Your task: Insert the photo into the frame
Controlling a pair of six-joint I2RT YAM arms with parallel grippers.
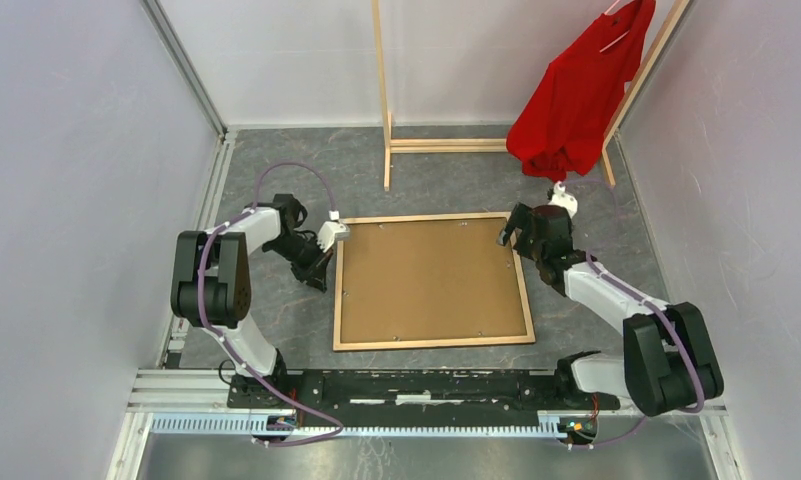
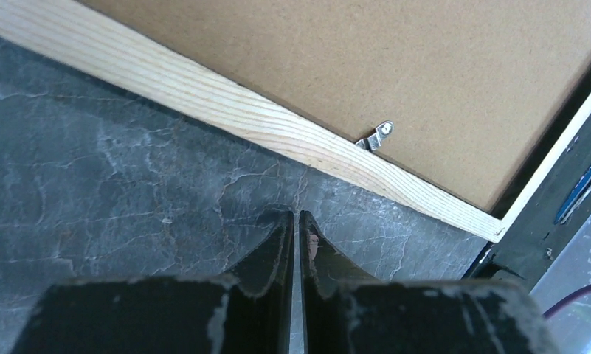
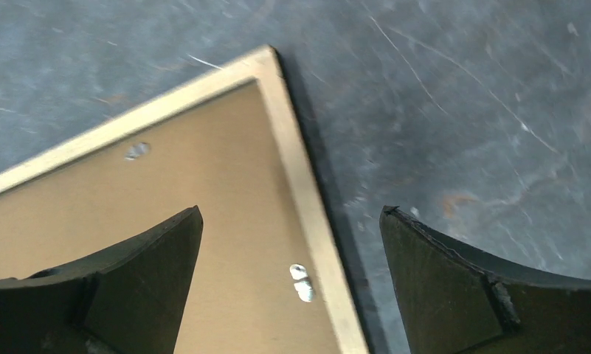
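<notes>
Left gripper (image 2: 296, 220): jaws pressed together, nothing between them, tips low over the grey marbled table (image 1: 296, 315). They point at the frame's left rail from outside, near it but apart from it.

Right gripper (image 3: 291, 214): jaws spread wide, holding nothing. One finger (image 3: 141, 284) is over the brown backing board (image 1: 431, 280), the other over bare table, so the right rail runs between them just below the far right corner. Neither finger touches down.

The frame (image 1: 431, 342) lies flat at table centre, light wood back facing up (a black edge shows under the rail in the right wrist view). The backing board fills it. A small metal tab (image 2: 377, 136) sits on the board at the left rail, and two more tabs (image 3: 301, 280) show near the far right corner.

Seen from above, the left gripper is at 9 o'clock of the frame and the right gripper at 2 o'clock. A wooden clothes rack (image 1: 388, 100) stands at 12 o'clock, well apart from the frame. A red shirt (image 1: 576, 90) hangs on it at 1 o'clock, its hem just above the right wrist.
</notes>
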